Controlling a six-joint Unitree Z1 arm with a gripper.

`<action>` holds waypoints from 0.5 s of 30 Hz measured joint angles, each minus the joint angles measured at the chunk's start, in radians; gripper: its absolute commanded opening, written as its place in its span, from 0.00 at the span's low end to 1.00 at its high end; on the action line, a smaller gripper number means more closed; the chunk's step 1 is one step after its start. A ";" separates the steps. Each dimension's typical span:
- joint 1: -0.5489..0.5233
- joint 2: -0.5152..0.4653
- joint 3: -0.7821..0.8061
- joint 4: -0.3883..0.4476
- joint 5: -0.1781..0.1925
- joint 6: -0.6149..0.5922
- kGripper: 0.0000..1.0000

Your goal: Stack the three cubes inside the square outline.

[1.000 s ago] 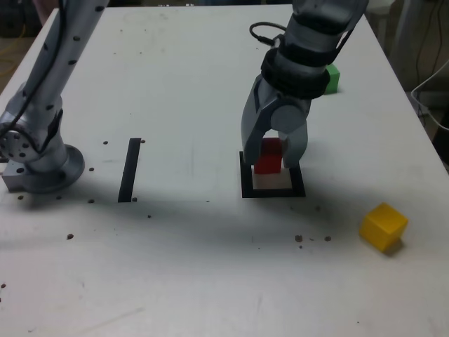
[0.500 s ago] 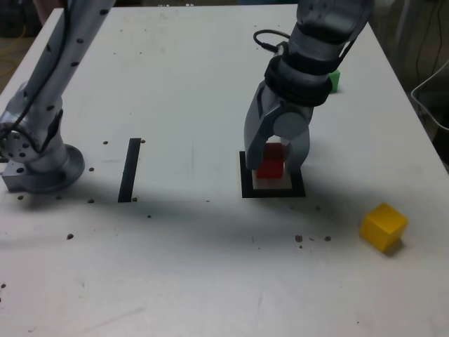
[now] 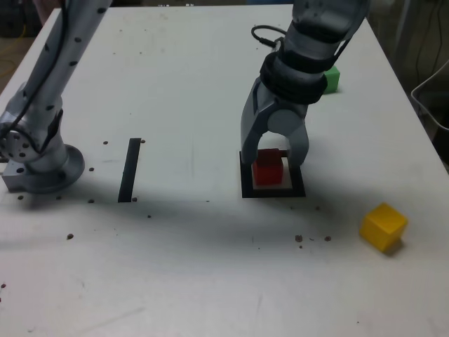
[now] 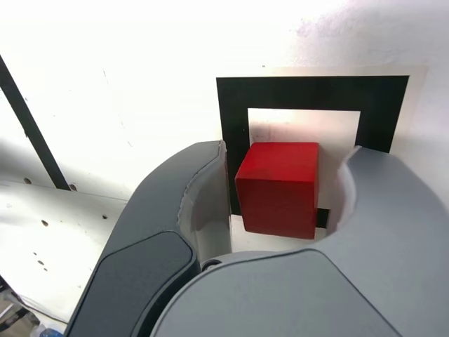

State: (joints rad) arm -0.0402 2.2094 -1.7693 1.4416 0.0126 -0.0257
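The red cube point(image 3: 268, 168) point(image 4: 278, 188) rests on the white centre of the square outline point(image 3: 273, 191) point(image 4: 309, 91). My gripper point(image 3: 273, 160) point(image 4: 284, 165) straddles it from above, open, and the wrist view shows a small gap between the cube and each finger. The green cube point(image 3: 331, 78) sits farther back on the table, partly hidden behind the arm. Towards the front, at the exterior view's right, the yellow cube point(image 3: 383, 226) lies alone.
A straight black strip point(image 3: 130, 169) point(image 4: 28, 126) lies on the white table to the exterior view's left of the outline. The arm's base point(image 3: 38, 158) stands at the left edge. Small dark specks dot the tabletop.
The red cube went down from a held position into the outline. The jaws then parted and let go of it.
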 measured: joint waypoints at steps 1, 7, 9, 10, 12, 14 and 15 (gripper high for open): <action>0.000 -0.001 0.000 0.000 0.000 0.000 0.99; -0.003 -0.027 0.005 0.000 0.003 0.016 0.99; -0.014 -0.051 0.009 -0.002 0.019 0.017 0.99; -0.021 -0.064 0.010 -0.002 0.028 0.017 0.99; -0.035 -0.093 0.013 -0.002 0.046 0.012 0.99; -0.042 -0.112 0.013 -0.002 0.051 0.009 1.00; -0.043 -0.118 0.014 -0.002 0.054 0.008 1.00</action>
State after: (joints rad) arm -0.0830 2.0912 -1.7554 1.4394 0.0661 -0.0173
